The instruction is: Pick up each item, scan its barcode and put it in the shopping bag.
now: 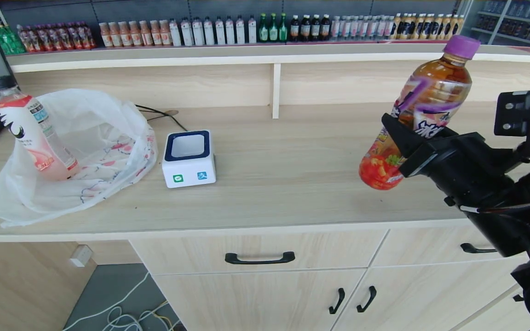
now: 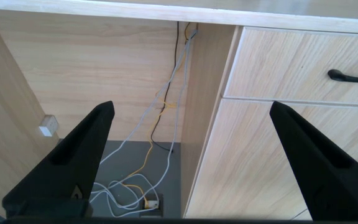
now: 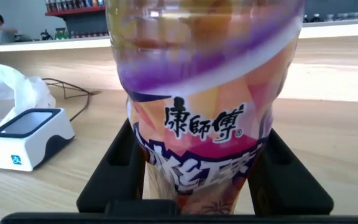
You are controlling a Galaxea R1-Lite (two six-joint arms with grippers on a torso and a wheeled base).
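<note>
In the head view, the right gripper [image 1: 407, 138] sits at the right of the frame, clamped on the tea bottle [image 1: 430, 92], which is held tilted above the counter [image 1: 292, 184]. One black finger crosses the label and hides a band of it; the other finger is hidden behind the bottle. At the left edge, the shopping bag [image 1: 104, 124] lies open on the counter with a pink bottle [image 1: 32, 133] leaning inside it, its base lost in the plastic folds. The scanner [image 1: 188, 158] stands just beside the bag, well apart from the tea bottle. A cable [image 1: 159, 112] runs behind it, partly covered by the bag. Rows of bottles [image 1: 228, 30] line the top of the frame. In the left wrist view, the left gripper [image 2: 191, 109] is spread wide below the counter edge. Its fingers [image 2: 79, 162] are cut off at the bottom, and loose cables [image 2: 166, 118] and a drawer handle [image 2: 353, 77] lie beyond. In the right wrist view, the tea bottle [image 3: 210, 93] stands at centre, its cap cut off at the top. The right gripper [image 3: 197, 168] presses it from both sides. The scanner [image 3: 27, 137] sits at lower left, with the bag [image 3: 11, 84] cropped by the left edge.
</note>
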